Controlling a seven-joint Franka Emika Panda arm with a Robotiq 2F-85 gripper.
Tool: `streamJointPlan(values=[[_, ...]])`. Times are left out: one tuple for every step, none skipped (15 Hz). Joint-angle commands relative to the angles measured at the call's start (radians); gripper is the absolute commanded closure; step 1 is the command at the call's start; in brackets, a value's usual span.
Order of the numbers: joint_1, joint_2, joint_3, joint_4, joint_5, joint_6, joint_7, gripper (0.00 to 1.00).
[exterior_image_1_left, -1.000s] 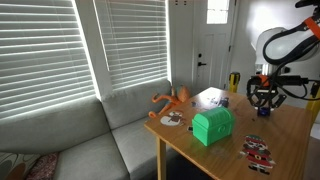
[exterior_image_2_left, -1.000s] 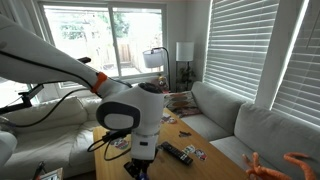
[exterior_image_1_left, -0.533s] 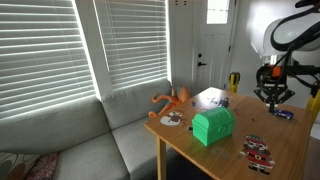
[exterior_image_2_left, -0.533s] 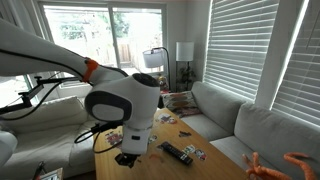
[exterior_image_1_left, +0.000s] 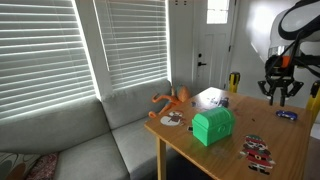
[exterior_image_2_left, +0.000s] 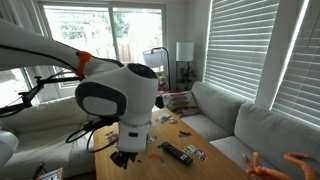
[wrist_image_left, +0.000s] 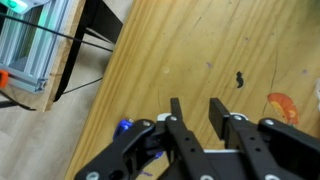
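My gripper (wrist_image_left: 197, 112) hangs above the wooden table (wrist_image_left: 200, 50) with its two black fingers a little apart and nothing between them. A small blue object (wrist_image_left: 124, 127) lies on the table beside the left finger, partly hidden by the gripper body. In an exterior view the gripper (exterior_image_1_left: 281, 90) hovers over the far end of the table, above and just beside the blue object (exterior_image_1_left: 285, 115). In an exterior view the arm fills the foreground and the gripper (exterior_image_2_left: 122, 158) is low over the table's near end.
On the table are a green box (exterior_image_1_left: 213, 126), printed cards (exterior_image_1_left: 258, 150) and a black remote (exterior_image_2_left: 178, 153). A grey sofa (exterior_image_1_left: 80, 140) holding an orange toy stands beside it. The table edge (wrist_image_left: 95, 110) drops to the floor by a metal frame (wrist_image_left: 35, 45).
The gripper has risen off the table and moved toward the table's far end. The arm has swung with it across the foreground.
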Motion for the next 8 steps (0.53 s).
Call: streamJointPlan(values=[[-0.019,-0.026,-0.003,-0.015,-0.079,0.047,-0.163,0.33],[-0.019,0.001,0.011,0.001,-0.046,0.012,-0.080,0.52],[-0.023,0.001,0.009,0.001,-0.055,0.026,-0.114,0.43],[-0.026,0.001,0.009,0.001,-0.058,0.033,-0.134,0.37],[-0.027,0.001,0.009,0.001,-0.060,0.034,-0.144,0.33],[-0.027,0.001,0.009,0.001,-0.060,0.034,-0.148,0.33],[-0.027,0.001,0.009,0.001,-0.061,0.034,-0.150,0.33],[-0.028,0.007,0.005,0.007,-0.070,0.023,-0.171,0.08]])
